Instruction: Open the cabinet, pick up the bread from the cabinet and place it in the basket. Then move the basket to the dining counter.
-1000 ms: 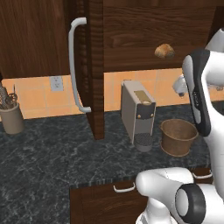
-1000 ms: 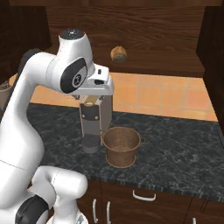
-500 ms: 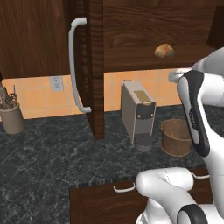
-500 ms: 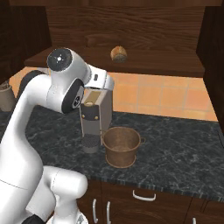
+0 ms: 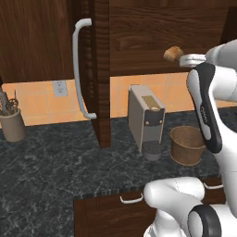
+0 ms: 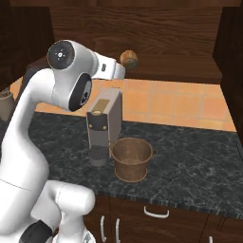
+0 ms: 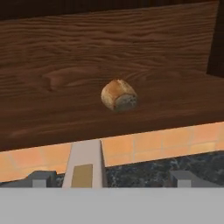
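Lying on the floor of the open cabinet, out near its front edge, the bread; sitting below it on the black speckled counter, just right of the coffee machine, the basket. Hovering level with the loaf and apart from it, the gripper; fingertips standing wide apart, holding nothing.

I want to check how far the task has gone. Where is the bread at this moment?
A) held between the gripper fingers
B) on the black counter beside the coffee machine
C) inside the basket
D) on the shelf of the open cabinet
D: the bread lies on the wooden shelf of the open cabinet, above the coffee machine. The basket on the counter holds nothing, and the gripper is open, short of the loaf.
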You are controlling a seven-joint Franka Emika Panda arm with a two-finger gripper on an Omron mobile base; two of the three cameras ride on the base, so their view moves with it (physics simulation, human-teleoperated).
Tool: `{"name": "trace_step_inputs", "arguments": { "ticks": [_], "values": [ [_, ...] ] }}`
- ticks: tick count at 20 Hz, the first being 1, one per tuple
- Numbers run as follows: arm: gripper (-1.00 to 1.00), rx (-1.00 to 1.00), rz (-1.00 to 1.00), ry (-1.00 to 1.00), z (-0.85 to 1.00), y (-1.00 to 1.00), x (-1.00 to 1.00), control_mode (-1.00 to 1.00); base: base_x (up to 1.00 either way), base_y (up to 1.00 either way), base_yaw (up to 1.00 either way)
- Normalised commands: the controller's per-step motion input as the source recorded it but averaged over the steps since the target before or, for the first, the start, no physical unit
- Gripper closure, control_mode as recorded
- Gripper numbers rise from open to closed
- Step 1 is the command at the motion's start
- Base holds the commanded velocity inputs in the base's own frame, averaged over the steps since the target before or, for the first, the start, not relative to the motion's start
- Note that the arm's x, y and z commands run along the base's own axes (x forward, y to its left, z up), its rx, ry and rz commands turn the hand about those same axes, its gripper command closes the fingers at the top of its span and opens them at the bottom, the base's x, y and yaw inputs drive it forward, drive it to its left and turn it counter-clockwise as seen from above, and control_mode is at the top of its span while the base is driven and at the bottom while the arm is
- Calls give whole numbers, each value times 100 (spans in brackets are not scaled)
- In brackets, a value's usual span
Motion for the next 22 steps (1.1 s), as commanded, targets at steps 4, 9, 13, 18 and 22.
{"name": "trace_step_inputs", "arguments": {
  "ticks": [4,9,13,18,22],
  "values": [
    [-100,-10,0,13,18,0,63,-100,0,0,0],
    [-100,0,0,1,0,-22,51,-100,0,0,0],
    [-100,0,0,3,0,-22,65,-100,0,0,0],
    [-100,0,0,11,0,-12,66,-100,0,0,0],
    [-100,0,0,5,-9,-2,66,-100,0,0,0]
  ]
}}
